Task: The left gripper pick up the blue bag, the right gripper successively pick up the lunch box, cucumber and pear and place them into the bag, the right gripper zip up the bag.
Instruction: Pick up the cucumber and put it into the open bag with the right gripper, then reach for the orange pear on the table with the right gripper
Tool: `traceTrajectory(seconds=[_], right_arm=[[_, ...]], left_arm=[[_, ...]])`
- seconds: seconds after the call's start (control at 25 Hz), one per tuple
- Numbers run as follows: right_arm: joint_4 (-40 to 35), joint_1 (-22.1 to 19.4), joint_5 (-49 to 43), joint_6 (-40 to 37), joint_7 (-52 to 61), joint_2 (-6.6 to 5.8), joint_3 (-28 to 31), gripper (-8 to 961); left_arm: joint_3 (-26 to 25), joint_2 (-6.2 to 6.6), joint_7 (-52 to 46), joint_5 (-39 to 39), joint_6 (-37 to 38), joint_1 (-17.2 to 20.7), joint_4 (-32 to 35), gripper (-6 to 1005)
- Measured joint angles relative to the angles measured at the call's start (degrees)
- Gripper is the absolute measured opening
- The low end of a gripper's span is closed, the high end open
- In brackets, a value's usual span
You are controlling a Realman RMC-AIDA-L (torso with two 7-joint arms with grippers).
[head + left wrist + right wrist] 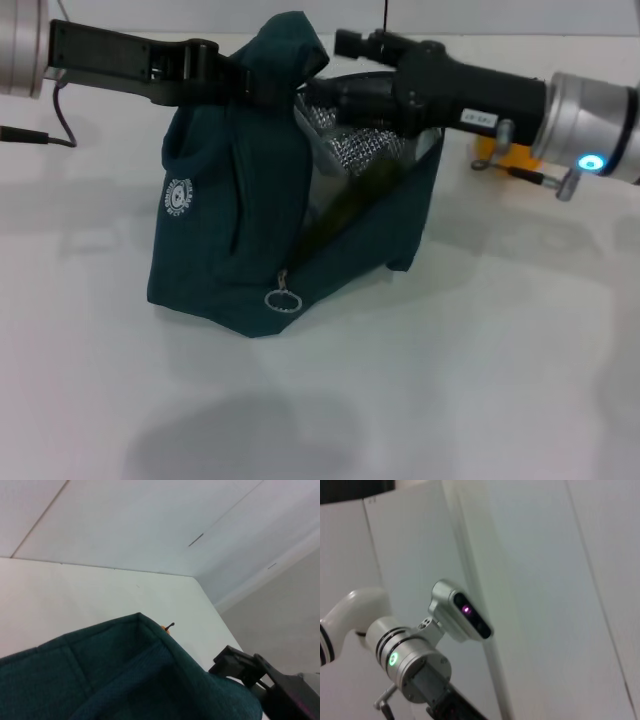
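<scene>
Head view: my left gripper [262,82] reaches in from the left and is pinched on the upper edge of the blue bag [230,250], holding that side up off the white table [480,350]. The bag stands open, silver lining showing at the mouth, zipper ring hanging low at the front.

My right gripper [318,98] comes in from the right, its tip at the bag's mouth over the lining. Its prongs are spread wide.

The cucumber [345,210] lies slanted inside the bag, dark green against the lining.

The pear [510,152] sits on the table behind my right arm, mostly hidden; in the left wrist view its stem just tops the bag's rim.

Lunch box: not visible from any view.
</scene>
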Motion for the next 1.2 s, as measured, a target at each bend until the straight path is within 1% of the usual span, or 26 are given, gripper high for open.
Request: traceTrajectory(seconds=[0.08, 0.24, 0.32, 0.44, 0.56, 0.64, 0.76, 0.92, 1.2], right_arm=[[-3.01, -2.85, 0.92, -0.2, -0.14, 0.0, 0.05, 869], [-13.62, -12.92, 2.15, 2.01, 0.01, 0.01, 0.42, 874], [-17.3, -17.52, 3.99, 4.11, 0.12, -0.25, 0.44, 872], [-19.6, -23.37, 7.25, 7.2, 0.16, -1.06, 1.21, 870], [-19.36, -26.33, 7.82, 9.54, 0.15, -1.43, 4.31, 863], [-19.06, -27.42, 7.61, 12.47, -0.11, -1.46, 5.75, 858], [-18.97, -27.31, 6.86, 18.28, -0.38, -1.49, 5.76, 849], [-18.05, -25.04, 4.05, 24.57, -1.64, -1.13, 5.47, 838], [-13.71, -19.57, 2.83, 26.86, -6.78, -0.68, 5.34, 819]], left_arm=[[0.01, 0.0, 0.01, -0.01, 0.0, 0.09, 0.0, 44], [-0.28, 0.07, 0.05, -0.05, 0.05, 0.78, 0.0, 44], [-0.36, 0.14, 0.08, -0.06, 0.17, 1.13, 0.0, 44], [-0.32, 0.06, 0.14, -0.08, 0.36, 1.3, 0.0, 42], [-0.15, -0.1, 0.17, -0.13, 0.39, 1.32, 0.0, 41], [-0.1, -0.25, 0.18, -0.38, 0.42, 1.33, 0.0, 41], [-0.05, -0.35, 0.32, -0.9, 0.44, 1.25, 0.0, 41], [-0.02, -0.51, 0.59, -1.03, 0.45, 1.05, 0.0, 41], [0.0, -0.69, 0.7, -1.06, 0.45, 1.04, 0.01, 41]])
